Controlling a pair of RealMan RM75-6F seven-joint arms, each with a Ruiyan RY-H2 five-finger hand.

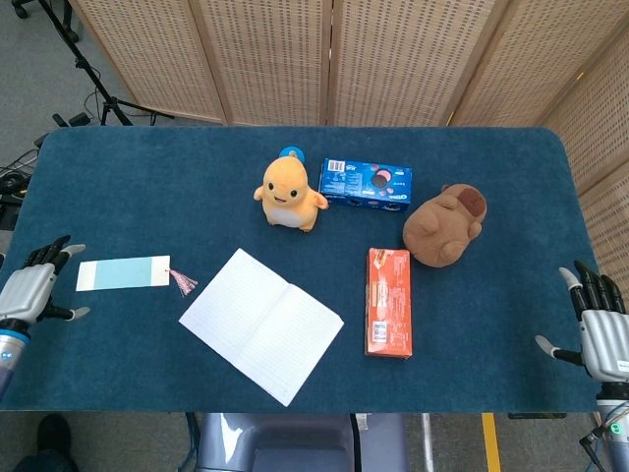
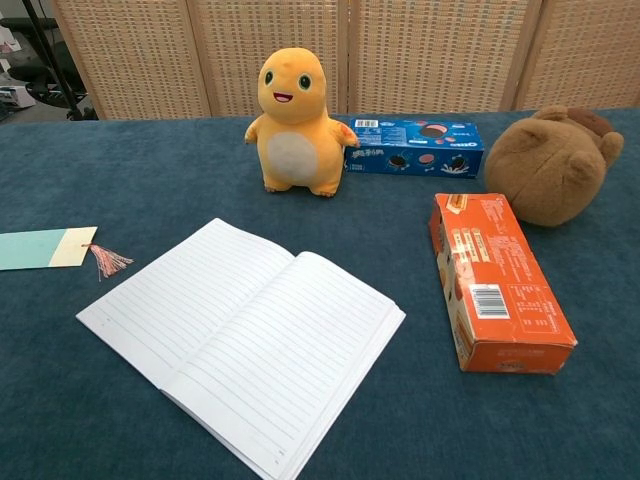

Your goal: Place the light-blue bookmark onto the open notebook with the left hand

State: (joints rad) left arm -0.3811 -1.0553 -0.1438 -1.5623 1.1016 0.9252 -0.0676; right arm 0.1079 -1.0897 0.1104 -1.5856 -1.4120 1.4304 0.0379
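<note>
Reach stage at my remote station: left hand (image 1: 29, 292) hovers at the table's left edge with fingers spread and nothing in them, just beside the short end of the bookmark (image 1: 124, 272), not touching it as far as I can tell. The bookmark lies flat on the blue cloth, pale blue with a cream end and a pink tassel (image 1: 183, 283) pointing toward the notebook (image 1: 261, 325), which lies open and angled near the front edge, a little apart from the tassel. Right hand (image 1: 600, 329) sits idle over the table's right edge, fingers apart, empty. I judge the task barely begun: the pick is not yet made. My next move calls for bringing the fingers over the bookmark's near end and pinching a thin, flat card off soft cloth, which I expect to be fiddly; sliding it toward the edge may help. From there the path to the notebook's left page looks open, with bare cloth between them. The orange toy (image 1: 287, 193), cookie box (image 1: 366, 184), brown plush (image 1: 444, 228) and orange box (image 1: 388, 301) all stand beyond or to the right of the notebook, clear of that route. The chest view shows neither hand.
</note>
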